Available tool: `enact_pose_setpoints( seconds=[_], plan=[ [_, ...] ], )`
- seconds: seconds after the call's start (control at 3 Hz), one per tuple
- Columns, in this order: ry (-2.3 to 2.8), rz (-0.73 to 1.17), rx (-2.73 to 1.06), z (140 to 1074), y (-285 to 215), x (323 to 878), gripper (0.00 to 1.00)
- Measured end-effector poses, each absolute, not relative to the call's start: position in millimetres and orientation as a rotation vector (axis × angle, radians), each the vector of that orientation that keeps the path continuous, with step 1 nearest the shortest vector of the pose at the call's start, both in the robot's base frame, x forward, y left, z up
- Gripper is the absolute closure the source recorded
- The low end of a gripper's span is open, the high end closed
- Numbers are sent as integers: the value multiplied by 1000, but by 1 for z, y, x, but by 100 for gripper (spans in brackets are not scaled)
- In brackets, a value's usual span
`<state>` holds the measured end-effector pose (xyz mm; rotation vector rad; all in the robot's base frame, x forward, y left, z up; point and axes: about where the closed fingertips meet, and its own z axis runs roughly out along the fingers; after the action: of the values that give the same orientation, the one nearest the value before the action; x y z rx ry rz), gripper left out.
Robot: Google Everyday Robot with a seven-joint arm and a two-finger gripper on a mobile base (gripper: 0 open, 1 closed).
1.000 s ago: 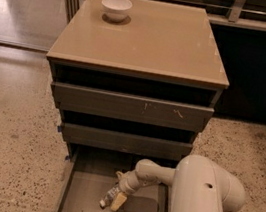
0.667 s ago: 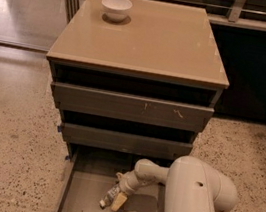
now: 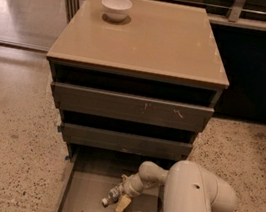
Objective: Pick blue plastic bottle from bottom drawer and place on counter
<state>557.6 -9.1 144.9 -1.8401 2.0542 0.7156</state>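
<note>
Gripper (image 3: pixel 121 198) sits low in the bottom drawer (image 3: pixel 86 194), right against the bottle (image 3: pixel 112 195), which lies on the drawer floor. I cannot tell whether I have hold of it. Grasping is the step in hand, I judge. Next I need a sure grip, a clean lift, then the worktop (image 3: pixel 154 40).

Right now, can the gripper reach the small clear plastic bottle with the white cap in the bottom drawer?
Probably yes: the gripper is inside the open bottom drawer, right beside the small clear plastic bottle, nothing between.
</note>
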Motion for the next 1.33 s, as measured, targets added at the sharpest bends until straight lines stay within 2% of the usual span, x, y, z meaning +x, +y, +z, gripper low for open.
enact_pose_setpoints(
  seconds=[0.33, 0.67, 1.33],
  plan=[
    [2054, 716, -1840, 145, -9, 558, 19],
    [2054, 716, -1840, 145, -9, 558, 50],
    [2054, 716, -1840, 145, -9, 558, 95]
  ],
)
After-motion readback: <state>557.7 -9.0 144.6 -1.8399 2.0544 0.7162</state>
